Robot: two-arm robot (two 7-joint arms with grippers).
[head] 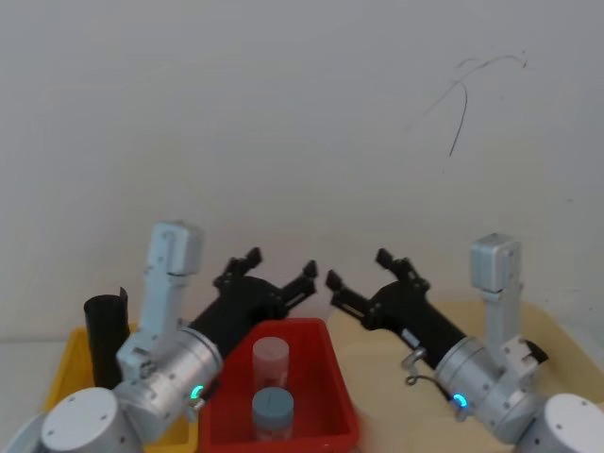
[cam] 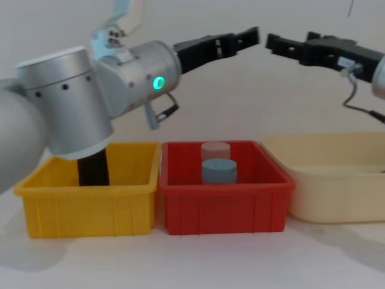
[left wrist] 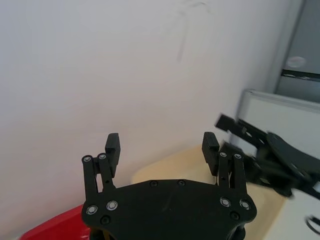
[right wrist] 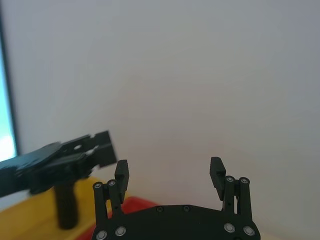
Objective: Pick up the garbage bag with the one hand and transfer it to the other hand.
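Head view: left pincer (head: 281, 264), right pincer (head: 357, 267) seemingly apart.

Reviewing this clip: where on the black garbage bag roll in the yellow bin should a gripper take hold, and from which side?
Probably its top end, from above: the garbage bag stands upright in the yellow bin, whose walls surround its lower part. The open left gripper is nearer.

Garbage bag (head: 106, 332): black wrinkled roll, standing upright in yellow bin (head: 68, 368), at left. Left gripper (head: 280, 264) and right gripper (head: 357, 268): raised, fingers spread, empty, tips near each other.
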